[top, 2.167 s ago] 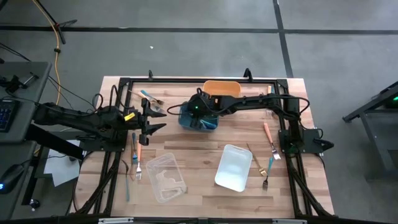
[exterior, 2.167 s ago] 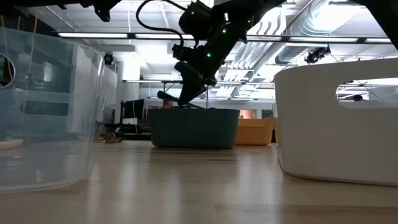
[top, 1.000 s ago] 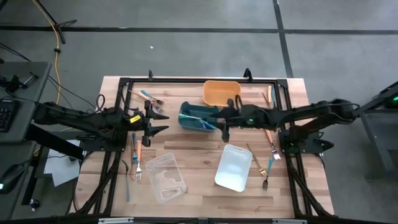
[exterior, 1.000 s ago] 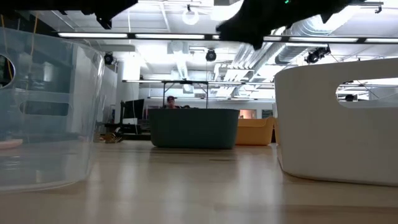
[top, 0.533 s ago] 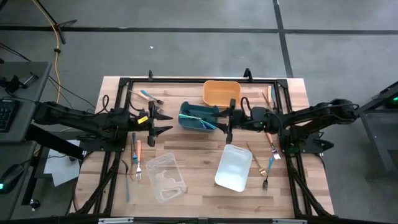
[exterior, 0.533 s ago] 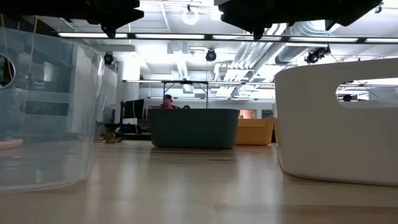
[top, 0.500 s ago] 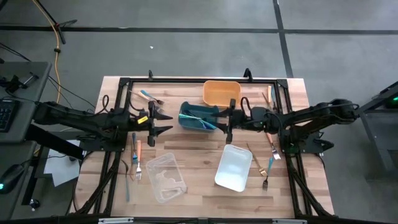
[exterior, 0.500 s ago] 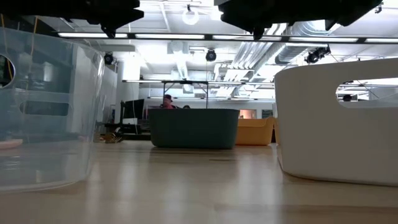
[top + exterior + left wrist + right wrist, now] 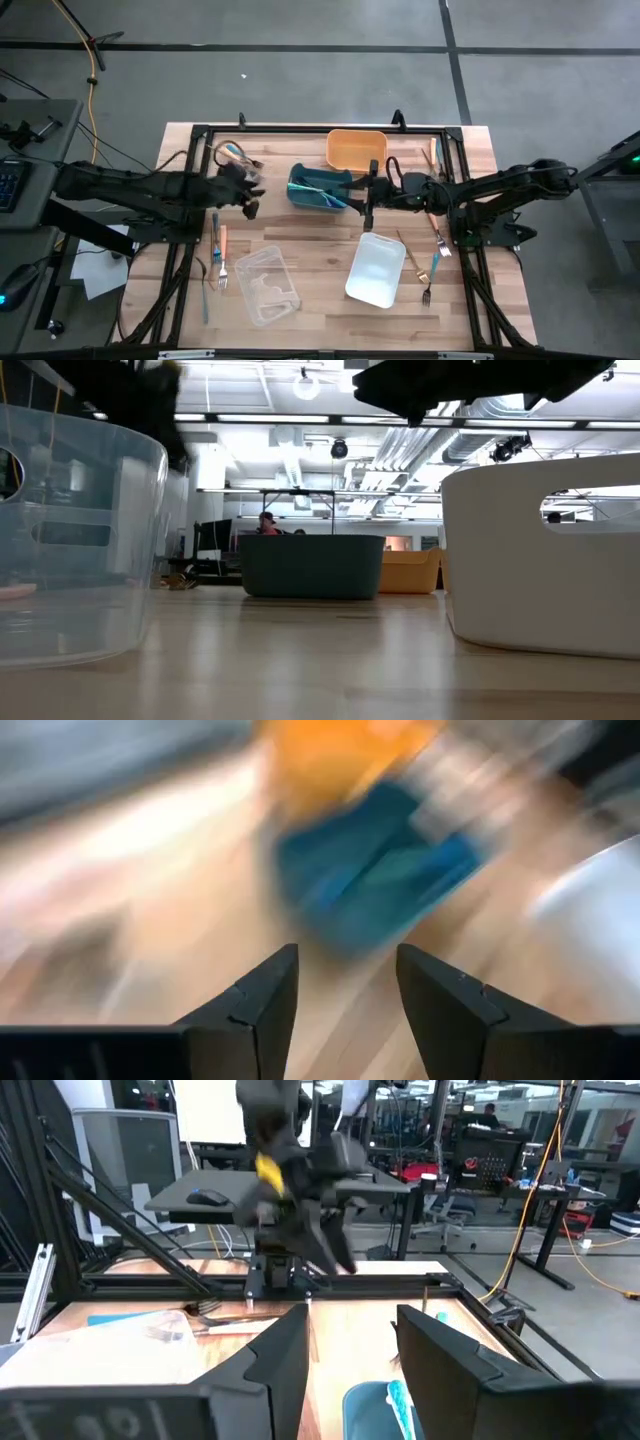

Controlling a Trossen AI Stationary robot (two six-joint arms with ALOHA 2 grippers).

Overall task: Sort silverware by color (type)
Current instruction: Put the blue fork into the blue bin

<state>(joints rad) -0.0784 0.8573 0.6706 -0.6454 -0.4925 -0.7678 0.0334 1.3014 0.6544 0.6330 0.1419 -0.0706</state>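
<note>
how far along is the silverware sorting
Early on. Done: the blue bin already holds some teal-handled pieces. In hand: nothing; the left gripper and right gripper are both open and empty above the table. Left: loose silverware by the clear bin on the left, more near the right edge, and a few pieces at the back left.

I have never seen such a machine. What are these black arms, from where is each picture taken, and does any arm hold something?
These are two robot arms at a wooden table, each ending in a two-finger gripper. One picture looks straight down, one looks level across the tabletop, and two come from cameras on the wrists. The left gripper and the right gripper are both open and hold nothing. On the table stand a teal bin with teal cutlery inside, an orange bin, a white bin and a clear bin. Loose silverware lies near the left and right edges.
</note>
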